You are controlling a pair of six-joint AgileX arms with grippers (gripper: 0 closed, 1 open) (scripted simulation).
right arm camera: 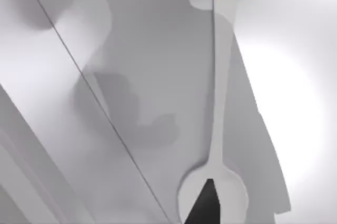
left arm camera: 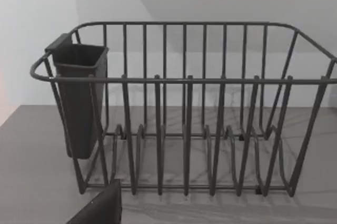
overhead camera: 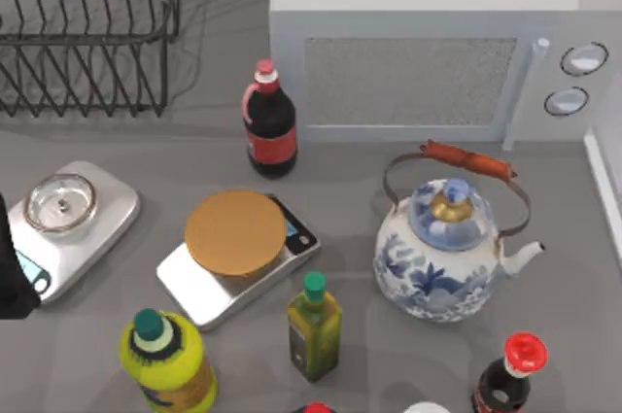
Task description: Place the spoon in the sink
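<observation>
Under R wrist cam, white spoon (right arm camera: 218, 129) on pale surface, R gripper state unclear, no legible labels.

From above I see the dish rack (overhead camera: 87, 34) back left, the microwave (overhead camera: 428, 44) back right, and the teapot (overhead camera: 449, 253) before the microwave.

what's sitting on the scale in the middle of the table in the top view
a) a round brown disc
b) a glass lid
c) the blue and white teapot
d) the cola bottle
a: the round brown disc rests on the middle scale, while the glass lid lies on the other scale at the table's left, and the teapot and cola bottle stand on the table itself.
</observation>
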